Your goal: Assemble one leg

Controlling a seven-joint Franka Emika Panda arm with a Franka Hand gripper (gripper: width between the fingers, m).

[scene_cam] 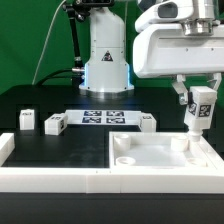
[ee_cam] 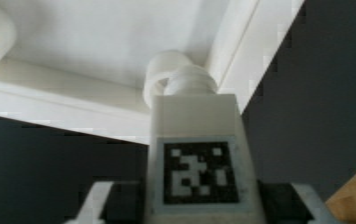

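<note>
The gripper pinches the small white plastic cuboid leg upright in its jaws, aligning it with the flat white panel's round socket

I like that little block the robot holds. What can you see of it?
The leg is a small white post, plastic-looking, with a black-and-white tag on its face and a round peg at its lower end. It stands upright, clamped by the end effector, over a corner of the panel. Contact is unclear.
</note>
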